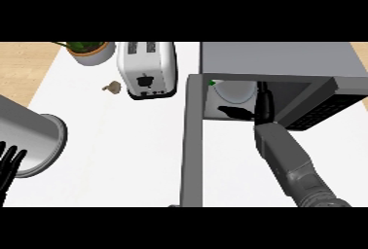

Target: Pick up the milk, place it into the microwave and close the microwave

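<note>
**Reaching into the microwave, with the milk already in the cavity**

The right hand (264, 104) is inside the open microwave (277, 58), and its forearm comes in through the front opening. The milk (233, 92), white with a small green cap, is in the left part of the microwave's cavity, apart from this hand, with the plate showing between them. The hand is free of the milk. The door (192, 146) is swung out at the left side of the microwave's opening. The left hand (10, 163) rests open, well to the left of the microwave.

In my judgement the placing is almost done and the closing is not yet begun. If the hand brushes the milk as it withdraws, the milk may tip or be dragged toward the microwave's front edge, where the door would strike it. The forearm is also near the microwave's right wall, so a sideways move could knock it.
</note>
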Controlling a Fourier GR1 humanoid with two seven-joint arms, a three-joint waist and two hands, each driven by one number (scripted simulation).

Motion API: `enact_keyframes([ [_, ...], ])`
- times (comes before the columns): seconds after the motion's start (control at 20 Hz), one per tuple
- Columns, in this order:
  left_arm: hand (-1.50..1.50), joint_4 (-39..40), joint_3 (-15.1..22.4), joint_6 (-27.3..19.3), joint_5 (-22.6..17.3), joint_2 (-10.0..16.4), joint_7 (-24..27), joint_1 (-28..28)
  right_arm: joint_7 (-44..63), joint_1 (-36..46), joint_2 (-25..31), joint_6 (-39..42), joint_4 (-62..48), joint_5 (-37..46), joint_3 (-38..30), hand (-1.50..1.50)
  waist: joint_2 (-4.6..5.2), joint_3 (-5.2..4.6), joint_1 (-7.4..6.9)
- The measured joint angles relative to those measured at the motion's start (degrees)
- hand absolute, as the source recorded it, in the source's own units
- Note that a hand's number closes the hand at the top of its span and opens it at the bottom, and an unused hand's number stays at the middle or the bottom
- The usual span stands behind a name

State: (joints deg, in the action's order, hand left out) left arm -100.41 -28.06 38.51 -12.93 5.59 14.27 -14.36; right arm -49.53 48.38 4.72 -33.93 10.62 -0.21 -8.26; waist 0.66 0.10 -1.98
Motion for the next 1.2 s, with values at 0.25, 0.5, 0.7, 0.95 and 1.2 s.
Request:
enact_keyframes([
  [0.25, -1.5, -2.28, 2.27, 3.44, -2.3, 0.0, -2.03, -2.05, -2.67, -3.72, -2.45, 5.57, 2.68, -1.77, -0.84, -1.5, -0.38, -0.02, 0.89],
  [0.5, -1.5, -2.61, 4.03, 6.45, -5.09, 0.64, -3.93, -2.71, -4.08, -8.67, -4.06, 13.5, 6.31, -3.93, 1.08, -1.5, -0.82, -0.08, 1.73],
  [0.7, -1.5, -4.18, 6.58, 7.4, -4.71, -0.54, -4.88, -3.32, -5.21, -14.96, -4.51, 18.63, 11.62, -5.87, 4.25, -1.5, -1.13, -0.12, 2.4],
  [0.95, -1.5, -5.09, 9.78, 9.07, -2.58, -0.85, -5.3, -2.43, -4.89, -24.41, -4.55, 20.36, 21.48, -9.29, 10.76, -1.5, -1.27, -0.16, 2.93],
  [1.2, 1.5, -6.98, 14.42, 8.37, 2.31, -3.06, -6.21, -1.36, -2.38, -35.9, -4.25, 21.74, 36.16, -9.94, 14.46, -1.5, -1.27, -0.19, 3.55],
])
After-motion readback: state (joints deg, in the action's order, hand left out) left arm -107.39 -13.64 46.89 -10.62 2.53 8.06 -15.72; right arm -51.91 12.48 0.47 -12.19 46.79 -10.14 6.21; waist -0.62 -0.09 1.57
